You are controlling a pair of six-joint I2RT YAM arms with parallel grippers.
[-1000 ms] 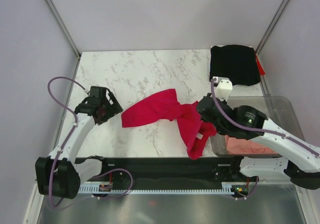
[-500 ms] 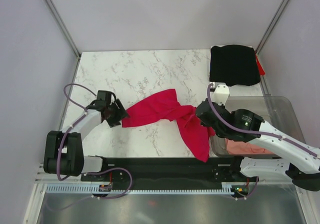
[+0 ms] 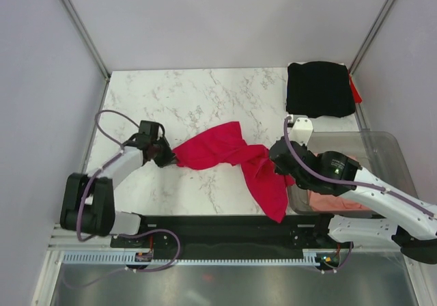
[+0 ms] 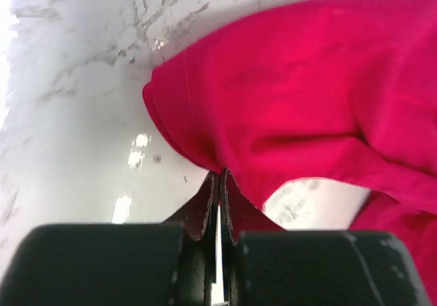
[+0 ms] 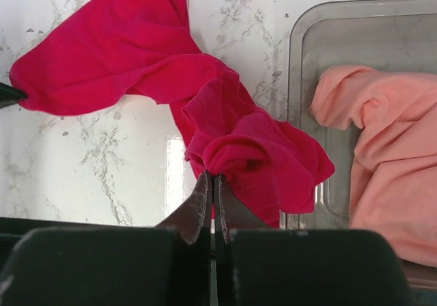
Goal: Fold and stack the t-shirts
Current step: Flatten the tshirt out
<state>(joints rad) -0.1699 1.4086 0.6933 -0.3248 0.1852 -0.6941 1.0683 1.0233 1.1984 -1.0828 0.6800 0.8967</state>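
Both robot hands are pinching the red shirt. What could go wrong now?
The left hand pinches only a thin edge of the red shirt, so a pull might slip it free. At the right hand the cloth is bunched and twisted, so it may not spread flat. That bunch sits right beside the bin and could catch on its rim.

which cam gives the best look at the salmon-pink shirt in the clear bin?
Right wrist: the crumpled salmon-pink cloth t-shirt lies largely exposed inside the clear plastic bin. Top external shows only a partly covered strip of it; left wrist shows none.
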